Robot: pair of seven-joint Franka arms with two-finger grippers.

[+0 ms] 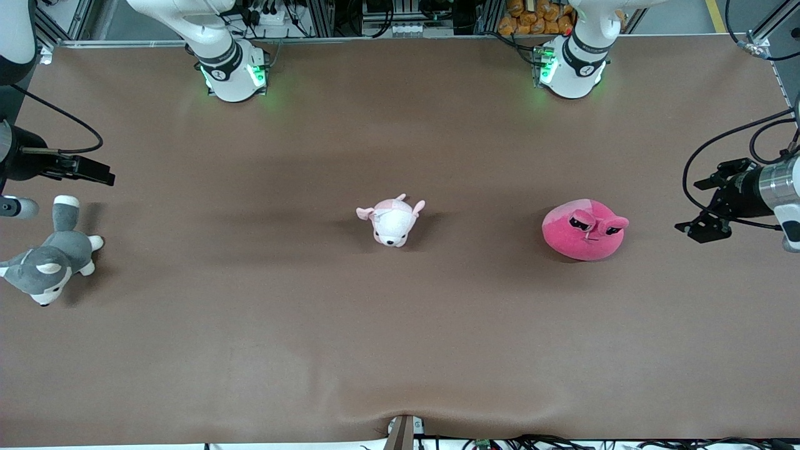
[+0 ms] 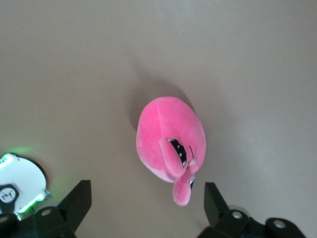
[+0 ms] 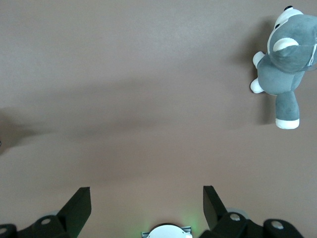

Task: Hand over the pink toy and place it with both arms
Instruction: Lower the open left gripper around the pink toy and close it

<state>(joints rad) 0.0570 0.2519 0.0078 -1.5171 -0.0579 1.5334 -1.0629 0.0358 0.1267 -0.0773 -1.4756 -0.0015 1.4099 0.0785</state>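
The pink toy [image 1: 584,229] sits on the brown table toward the left arm's end, its stalk eyes turned to the front camera. My left gripper [image 1: 697,205] hovers open beside it at the table's edge, holding nothing. In the left wrist view the pink toy [image 2: 168,136] lies just ahead of the left gripper [image 2: 147,198], and one stalk eye reaches in between the wide-apart fingers without touching them. My right gripper [image 1: 103,173] hangs open and empty over the table's other end; in its own view the right gripper [image 3: 147,198] has bare table and a white arm base between its fingers.
A pale pink-and-white puppy plush [image 1: 394,220] lies mid-table. A grey-and-white husky plush [image 1: 50,262] lies at the right arm's end, nearer the front camera than the right gripper, and the husky plush [image 3: 285,59] also shows in the right wrist view. Both arm bases [image 1: 234,72] stand along the table's back edge.
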